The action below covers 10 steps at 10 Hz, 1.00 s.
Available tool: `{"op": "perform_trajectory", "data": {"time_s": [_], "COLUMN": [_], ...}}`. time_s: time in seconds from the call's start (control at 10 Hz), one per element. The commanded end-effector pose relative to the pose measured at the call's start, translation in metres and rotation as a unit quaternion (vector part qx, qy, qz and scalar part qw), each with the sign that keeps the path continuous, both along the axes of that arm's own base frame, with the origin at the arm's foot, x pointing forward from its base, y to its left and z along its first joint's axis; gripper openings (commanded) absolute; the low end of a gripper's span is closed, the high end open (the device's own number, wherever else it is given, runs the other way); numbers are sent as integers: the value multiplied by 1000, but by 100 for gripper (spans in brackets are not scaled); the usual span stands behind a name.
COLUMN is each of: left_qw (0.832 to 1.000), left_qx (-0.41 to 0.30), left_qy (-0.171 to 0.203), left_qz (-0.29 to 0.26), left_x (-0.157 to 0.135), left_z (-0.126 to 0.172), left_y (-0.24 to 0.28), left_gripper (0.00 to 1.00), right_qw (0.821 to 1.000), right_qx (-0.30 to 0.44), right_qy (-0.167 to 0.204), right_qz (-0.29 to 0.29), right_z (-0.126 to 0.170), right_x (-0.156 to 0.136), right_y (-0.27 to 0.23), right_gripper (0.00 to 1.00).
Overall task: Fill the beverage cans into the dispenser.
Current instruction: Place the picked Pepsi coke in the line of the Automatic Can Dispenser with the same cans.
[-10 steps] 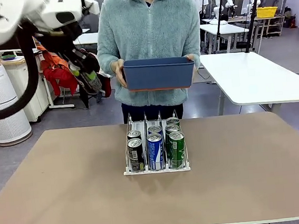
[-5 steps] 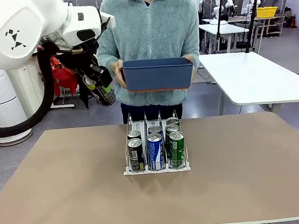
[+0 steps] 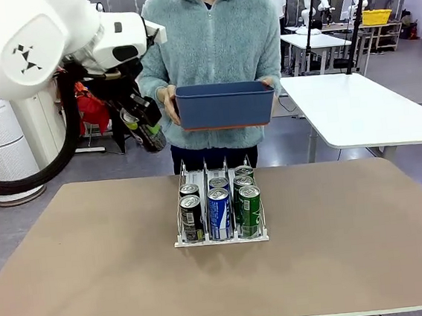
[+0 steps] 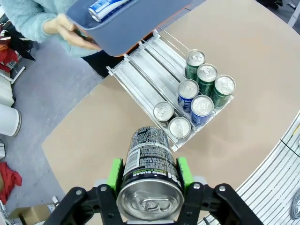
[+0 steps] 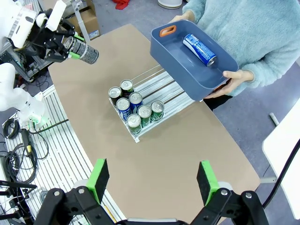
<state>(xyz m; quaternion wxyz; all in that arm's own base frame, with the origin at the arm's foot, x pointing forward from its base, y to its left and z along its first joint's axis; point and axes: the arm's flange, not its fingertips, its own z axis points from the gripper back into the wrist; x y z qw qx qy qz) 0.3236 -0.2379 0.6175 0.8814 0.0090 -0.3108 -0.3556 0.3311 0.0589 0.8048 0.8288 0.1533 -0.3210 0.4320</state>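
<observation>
My left gripper (image 3: 144, 128) hangs in the air left of the person, above the table's far edge, shut on a dark black-and-silver can (image 3: 149, 136). In the left wrist view that can (image 4: 149, 164) sits between the green pads (image 4: 115, 172), silver top toward the camera. The dispenser (image 3: 222, 239) stands mid-table with several cans in its three lanes: dark ones (image 3: 191, 216) left, blue (image 3: 219, 211) middle, green (image 3: 249, 208) right. My right gripper (image 5: 152, 180) is open high above the table with nothing between its fingers.
A person at the far side holds a dark-blue bin (image 3: 224, 104) over the back of the dispenser, with one blue can (image 5: 199, 49) lying in it. The brown table (image 3: 95, 274) is bare around the rack. A white table (image 3: 356, 114) stands behind at right.
My left arm has swung to the right with the dark can, bringing it closer to the person's bin. The bin and the dispenser's cans have stayed put.
</observation>
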Motion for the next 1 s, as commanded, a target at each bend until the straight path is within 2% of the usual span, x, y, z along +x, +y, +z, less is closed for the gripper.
{"op": "perform_trajectory", "data": {"time_s": [0.0,0.3,0.5,0.7,0.9], "left_qw": [999,996,992,988,988], "left_qx": [-20,-20,-26,-6,17], "left_qy": [14,39,77,89,83], "left_qz": [-24,-72,-92,-125,-130], "left_x": [-12,-33,-44,-50,-47], "left_z": [-22,-59,-89,-115,-134], "left_y": [-22,-55,-73,-80,-78], "left_gripper": [58,58,58,58,58], "right_qw": [1000,1000,1000,1000,1000], "right_qx": [0,0,0,0,0], "right_qy": [2,2,2,2,2], "right_qz": [-4,-4,-4,-4,-4], "right_z": [-4,-4,-4,-4,-4], "right_x": [-4,-4,-4,-4,-4], "right_y": [1,1,1,1,1], "right_gripper": [100,100,100,100,100]}}
